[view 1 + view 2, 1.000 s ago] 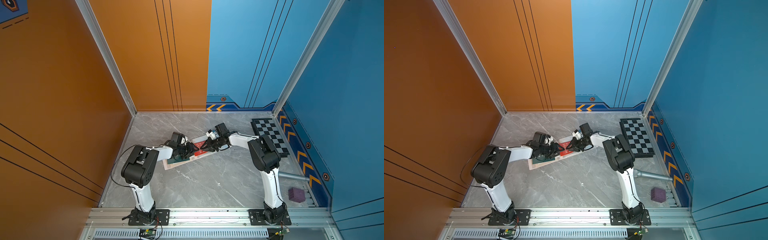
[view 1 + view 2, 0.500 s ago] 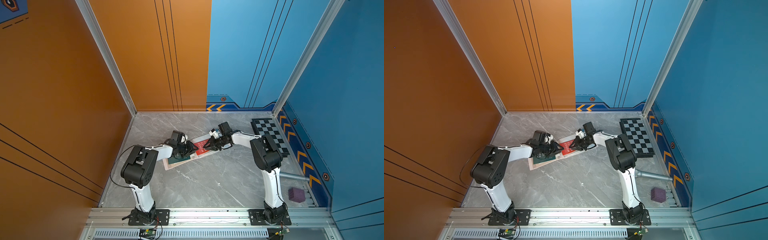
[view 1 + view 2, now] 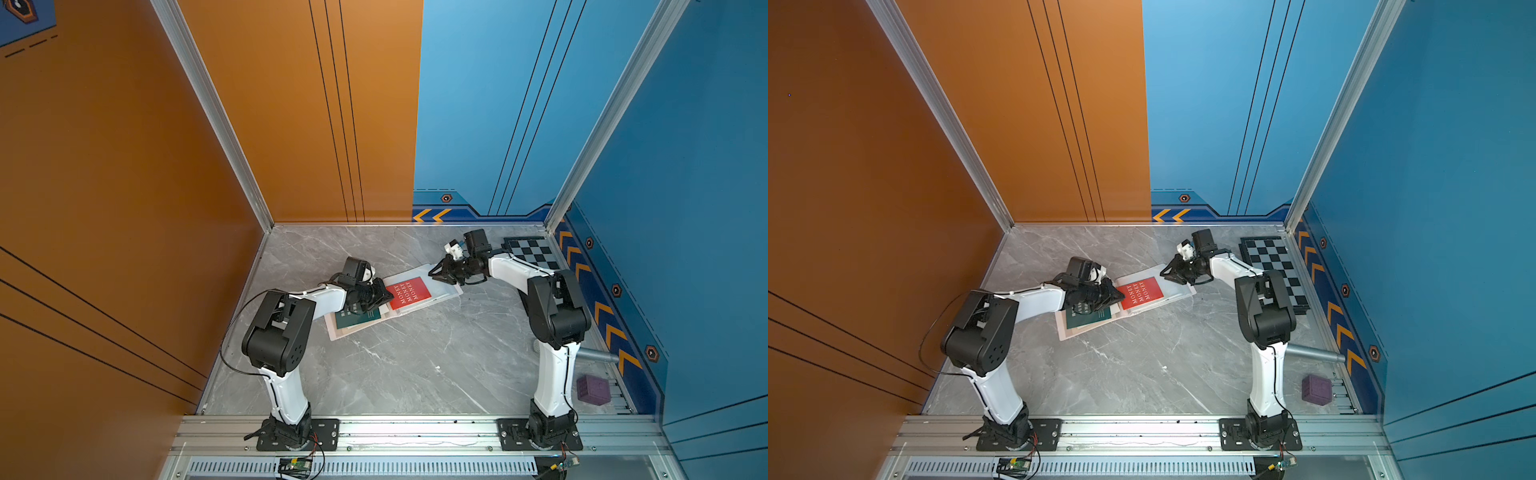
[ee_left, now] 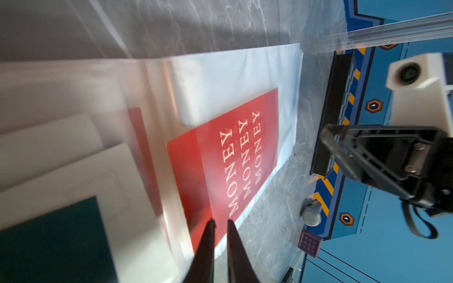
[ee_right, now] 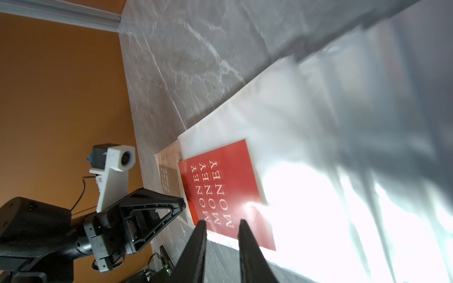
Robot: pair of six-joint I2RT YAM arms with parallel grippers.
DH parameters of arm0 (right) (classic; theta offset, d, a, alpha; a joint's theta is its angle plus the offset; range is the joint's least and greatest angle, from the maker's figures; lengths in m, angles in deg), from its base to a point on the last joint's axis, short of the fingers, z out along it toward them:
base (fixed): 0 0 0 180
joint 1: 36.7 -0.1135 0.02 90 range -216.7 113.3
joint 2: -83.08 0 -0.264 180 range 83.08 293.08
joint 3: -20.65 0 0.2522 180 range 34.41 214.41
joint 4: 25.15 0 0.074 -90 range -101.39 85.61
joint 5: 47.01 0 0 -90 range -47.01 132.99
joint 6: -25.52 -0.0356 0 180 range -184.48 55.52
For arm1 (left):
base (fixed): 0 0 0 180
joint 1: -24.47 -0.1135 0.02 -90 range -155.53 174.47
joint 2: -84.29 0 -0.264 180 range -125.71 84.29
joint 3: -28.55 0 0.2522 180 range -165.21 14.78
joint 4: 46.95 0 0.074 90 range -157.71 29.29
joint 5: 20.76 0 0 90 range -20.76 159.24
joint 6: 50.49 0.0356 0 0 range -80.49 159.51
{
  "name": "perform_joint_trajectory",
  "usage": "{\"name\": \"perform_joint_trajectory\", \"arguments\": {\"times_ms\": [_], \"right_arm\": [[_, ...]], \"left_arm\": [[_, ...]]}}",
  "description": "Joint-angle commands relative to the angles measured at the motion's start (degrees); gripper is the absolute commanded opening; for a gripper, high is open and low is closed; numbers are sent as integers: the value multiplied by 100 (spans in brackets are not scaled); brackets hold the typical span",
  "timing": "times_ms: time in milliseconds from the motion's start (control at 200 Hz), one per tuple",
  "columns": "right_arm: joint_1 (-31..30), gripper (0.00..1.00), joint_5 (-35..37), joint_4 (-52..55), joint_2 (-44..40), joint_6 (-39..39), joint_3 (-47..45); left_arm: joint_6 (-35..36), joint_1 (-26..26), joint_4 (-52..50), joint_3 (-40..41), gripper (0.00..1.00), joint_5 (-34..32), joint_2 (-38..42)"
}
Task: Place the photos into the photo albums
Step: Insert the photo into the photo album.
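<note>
The photo album [image 3: 417, 272] [image 3: 1144, 274] lies open on the marble floor. A red "MONEY" photo [image 3: 408, 294] [image 3: 1140, 292] [image 4: 228, 156] [image 5: 220, 191] rests on its right page, under a lifted clear sleeve sheet [image 4: 152, 80] [image 5: 367, 122]. My left gripper [image 3: 390, 296] [image 3: 1123, 297] [image 4: 220, 221] is closed to a narrow slit on the red photo's near edge. On the left page lies a stack with a dark green photo [image 3: 357, 320] [image 4: 49, 240] on top. At the album's far right corner my right gripper [image 3: 431, 275] [image 3: 1163, 274] [image 5: 221, 221] stands slightly open, nothing visible between its fingers.
A black-and-white checkerboard [image 3: 534, 253] [image 3: 1273, 266] lies by the right wall behind the right arm. A purple block [image 3: 593, 388] [image 3: 1316, 388] and a grey cylinder [image 3: 594, 355] [image 3: 1312, 353] sit at the front right. Orange and blue walls enclose the floor.
My left gripper's jaws have closed from about half open to a narrow slit at the red photo's edge. The right gripper has risen and moved to the right.
</note>
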Motion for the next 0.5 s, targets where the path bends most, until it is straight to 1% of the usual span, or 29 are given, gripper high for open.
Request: {"name": "perform_joint_trajectory", "arguments": {"times_ms": [0, 30, 105, 255, 335, 375, 495], "right_arm": [[230, 26, 376, 218, -211, 144, -199], [314, 26, 479, 298, -189, 174, -194], [462, 26, 750, 522, -105, 285, -133], [600, 26, 1260, 913, 93, 542, 107], [618, 26, 1256, 962, 112, 554, 213], [616, 26, 1225, 968, 300, 553, 244], [592, 26, 1207, 988, 303, 575, 300]], "left_arm": [[478, 27, -834, -108, 12, -521, 343], [575, 44, -1022, -278, 13, -662, 417], [748, 86, -1586, -333, 13, -1016, 547], [842, 125, -1921, -267, 12, -1432, 621], [838, 150, -1941, -316, 12, -1444, 470], [841, 183, -1944, -376, 10, -1433, 368], [866, 322, -1950, -664, 10, -1367, 40]]}}
